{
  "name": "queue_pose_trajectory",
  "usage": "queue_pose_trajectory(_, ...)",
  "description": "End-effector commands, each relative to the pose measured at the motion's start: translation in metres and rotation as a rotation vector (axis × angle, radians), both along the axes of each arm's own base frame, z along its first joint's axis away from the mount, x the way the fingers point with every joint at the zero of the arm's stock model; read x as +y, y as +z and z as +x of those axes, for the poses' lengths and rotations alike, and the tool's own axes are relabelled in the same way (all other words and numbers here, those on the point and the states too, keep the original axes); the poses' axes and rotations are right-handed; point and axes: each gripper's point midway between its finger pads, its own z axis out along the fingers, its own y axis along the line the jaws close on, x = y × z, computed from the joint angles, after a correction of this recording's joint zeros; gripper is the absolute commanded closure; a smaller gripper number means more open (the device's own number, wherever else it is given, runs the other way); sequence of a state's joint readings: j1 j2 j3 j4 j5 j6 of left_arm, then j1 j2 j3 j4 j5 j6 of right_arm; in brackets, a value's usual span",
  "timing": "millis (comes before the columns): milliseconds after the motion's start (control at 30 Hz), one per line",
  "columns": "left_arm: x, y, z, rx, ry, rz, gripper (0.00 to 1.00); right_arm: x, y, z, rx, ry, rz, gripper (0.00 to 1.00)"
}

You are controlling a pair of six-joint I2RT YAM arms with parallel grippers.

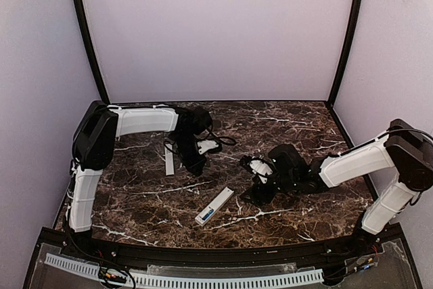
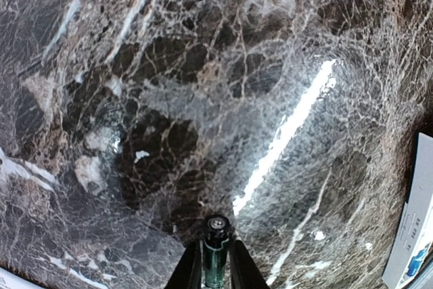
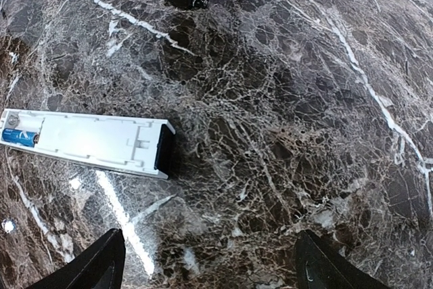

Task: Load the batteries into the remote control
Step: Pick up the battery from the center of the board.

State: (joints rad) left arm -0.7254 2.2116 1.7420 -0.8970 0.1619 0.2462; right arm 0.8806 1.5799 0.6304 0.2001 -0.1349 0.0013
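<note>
A dark brown marble-patterned tabletop [image 1: 304,126] with white veins fills the bay, closed in by pale lilac walls [image 1: 216,32]. Well left of the slim white rectangular plastic remote control [image 1: 215,206] lies a narrow white strip [image 1: 169,160]. It may be the remote's battery cover, though I cannot be sure.

Just right of that strip, up and left of the remote, the left gripper [image 2: 216,252] hangs over bare marble. Its jaws are drawn narrow onto a small teal-blue cylindrical battery [image 2: 216,225].

The remote lies with its compartment exposed. One blue seated cell [image 3: 19,137] sits at the end away from the dark patch, and the slot beside it looks unfilled.

Right of the remote, the right gripper [image 3: 210,235] hovers with its jaws wide and nothing between them.

The task seems about half done. The held battery has yet to reach the remote and be seated, and the compartment probably then needs closing.
</note>
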Motion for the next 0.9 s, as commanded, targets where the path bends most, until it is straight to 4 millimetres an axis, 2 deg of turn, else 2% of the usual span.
queue_pose_trajectory(0,0.002,0.002,-0.003,-0.012,-0.006,0.051,0.85,-0.004,-0.001,0.000,0.006,-0.009,0.001,0.15)
queue_pose_trajectory(233,-0.005,-0.002,0.000,-0.018,0.073,0.040,0.94,-0.006,-0.003,0.000,0.012,-0.013,-0.011,0.15)
queue_pose_trajectory(300,-0.008,0.002,0.001,-0.012,0.119,0.033,0.99,-0.006,-0.004,0.000,0.013,-0.012,-0.013,0.15)
queue_pose_trajectory(367,-0.009,0.006,-0.001,-0.004,0.148,0.017,0.99,-0.006,-0.004,0.000,0.019,-0.010,-0.013,0.15)
queue_pose_trajectory(400,-0.013,0.015,0.001,-0.022,0.157,-0.016,1.00,-0.006,-0.004,-0.001,0.020,-0.008,-0.012,0.15)
queue_pose_trajectory(433,-0.012,0.014,-0.004,-0.012,0.174,-0.030,1.00,-0.005,-0.004,-0.001,0.020,-0.007,-0.011,0.15)
queue_pose_trajectory(467,-0.017,0.033,0.002,-0.058,0.182,-0.092,1.00,-0.005,-0.004,-0.001,0.022,-0.005,-0.008,0.15)
queue_pose_trajectory(500,-0.013,0.044,-0.007,-0.061,0.195,-0.124,1.00,-0.004,-0.002,-0.001,0.024,-0.003,0.000,0.15)
queue_pose_trajectory(533,-0.019,0.054,-0.003,-0.096,0.194,-0.179,1.00,-0.003,-0.001,-0.001,0.028,-0.003,0.010,0.16)
queue_pose_trajectory(567,-0.012,0.065,-0.015,-0.094,0.219,-0.216,1.00,-0.002,0.001,-0.001,0.037,-0.003,0.024,0.16)
queue_pose_trajectory(600,-0.018,0.077,-0.012,-0.131,0.220,-0.283,1.00,0.000,0.004,-0.001,0.049,-0.002,0.041,0.16)
queue_pose_trajectory(633,-0.009,0.084,-0.026,-0.128,0.240,-0.321,1.00,0.002,0.008,-0.002,0.065,0.004,0.062,0.16)
queue_pose_trajectory(667,-0.014,0.095,-0.023,-0.173,0.246,-0.396,1.00,0.004,0.011,-0.002,0.076,0.003,0.079,0.16)
queue_pose_trajectory(700,-0.005,0.098,-0.036,-0.175,0.258,-0.431,1.00,0.007,0.014,-0.002,0.087,0.006,0.096,0.16)
queue_pose_trajectory(733,-0.008,0.106,-0.037,-0.208,0.253,-0.484,1.00,0.011,0.019,-0.001,0.094,0.007,0.113,0.16)
queue_pose_trajectory(767,0.001,0.104,-0.047,-0.211,0.265,-0.492,0.99,0.012,0.020,0.000,0.107,0.002,0.122,0.16)
queue_pose_trajectory(867,-0.002,0.109,-0.065,-0.249,0.250,-0.551,1.00,0.021,0.026,0.005,0.133,-0.003,0.148,0.16)
